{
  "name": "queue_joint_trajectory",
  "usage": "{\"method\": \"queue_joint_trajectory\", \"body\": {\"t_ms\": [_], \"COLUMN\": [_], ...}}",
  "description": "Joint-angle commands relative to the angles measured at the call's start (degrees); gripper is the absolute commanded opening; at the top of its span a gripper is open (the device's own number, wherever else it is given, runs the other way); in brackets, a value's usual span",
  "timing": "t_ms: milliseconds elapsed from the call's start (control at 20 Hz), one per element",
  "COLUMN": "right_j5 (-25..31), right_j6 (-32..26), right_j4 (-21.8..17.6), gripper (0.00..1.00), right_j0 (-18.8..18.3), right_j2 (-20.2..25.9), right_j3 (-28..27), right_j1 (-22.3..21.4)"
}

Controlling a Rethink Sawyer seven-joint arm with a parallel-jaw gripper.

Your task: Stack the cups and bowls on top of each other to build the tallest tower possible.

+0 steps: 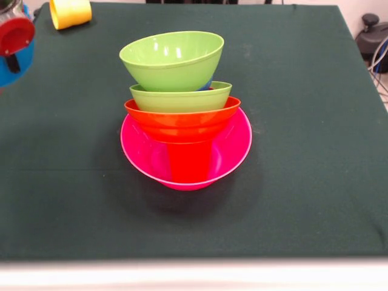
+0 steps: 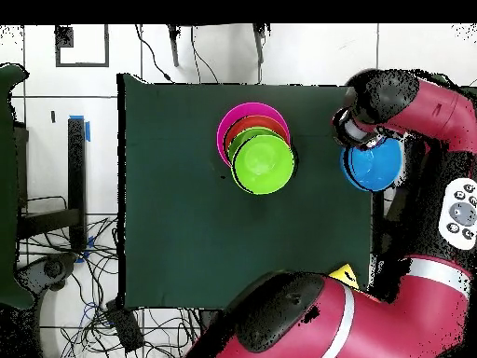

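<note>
The tower [image 1: 182, 115] stands mid-table. Its base is a wide pink bowl [image 1: 233, 151] holding a red cup [image 1: 190, 162]. Above that come an orange bowl [image 1: 182, 118], a lime green bowl [image 1: 180, 98] and a tilted second lime green bowl [image 1: 171, 60]. A sliver of blue [image 1: 208, 85] shows under the top one. From overhead the top green bowl [image 2: 263, 162] covers most of the pile. My gripper [image 1: 8, 8] [image 2: 358, 129] is off to the side over a blue bowl [image 1: 13, 68] [image 2: 374, 168]. Its grip is hidden.
A yellow cup [image 1: 70, 12] [image 2: 343, 273] lies on its side at the table's edge near the robot's base. The arm [image 2: 438, 121] curves along that side of the green cloth [image 1: 303, 151]. Cables lie on the floor beyond the table.
</note>
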Motion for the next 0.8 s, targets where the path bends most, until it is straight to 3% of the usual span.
{"method": "queue_joint_trajectory", "body": {"t_ms": [50,350,600,800], "right_j5": [-1.54,1.93,4.82,4.29], "right_j6": [-18.7,-18.5,-16.96,-14.79], "right_j4": [-5.89,-6.2,-5.54,-3.39], "gripper": [0.0,0.0,0.0,0.0], "right_j0": [3.44,4.16,4.6,4.44], "right_j2": [2.18,2.82,3.97,5.22], "right_j3": [7.22,7.47,4.31,6.07], "right_j1": [-7.18,-10.05,-8.72,-8.92]}}
